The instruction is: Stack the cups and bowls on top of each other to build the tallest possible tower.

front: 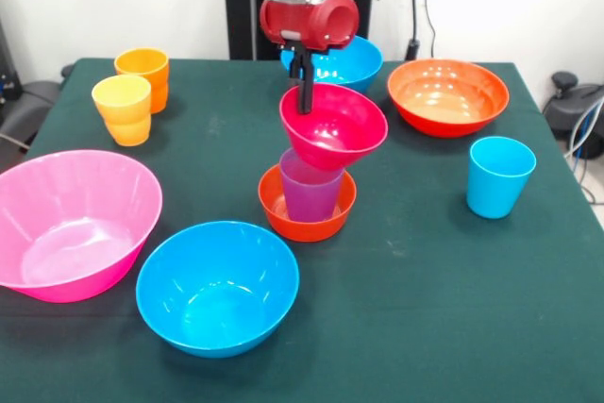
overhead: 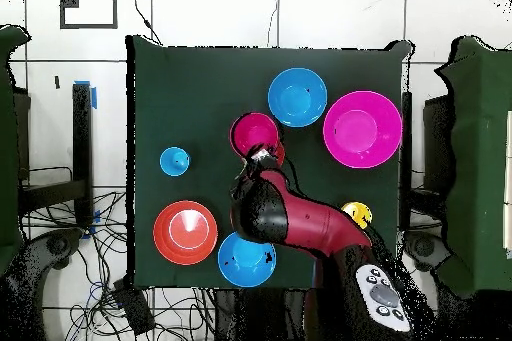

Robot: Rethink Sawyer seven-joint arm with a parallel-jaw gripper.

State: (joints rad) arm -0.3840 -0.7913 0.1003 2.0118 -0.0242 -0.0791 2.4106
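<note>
The tower stands at mid-table: the small orange bowl (front: 307, 219) holds the purple tumbler (front: 310, 193), and the small crimson bowl (front: 337, 126) hangs tilted over the tumbler's mouth. My gripper (front: 305, 104) comes down from above and is shut on the crimson bowl's far rim. In the overhead view the crimson bowl (overhead: 255, 132) hides the tumbler and the orange bowl, and my arm (overhead: 285, 215) covers the gripper. The yellow tumbler (front: 122, 109) and orange tumbler (front: 143, 74) stand together at the far left. The light blue tumbler (front: 499, 176) stands alone at the right.
The huge pink bowl (front: 71, 224) sits at the near left and a blue bowl (front: 217, 287) beside it. The second blue bowl (front: 347, 63) is behind the gripper, and the wide orange bowl (front: 447, 96) is at the far right.
</note>
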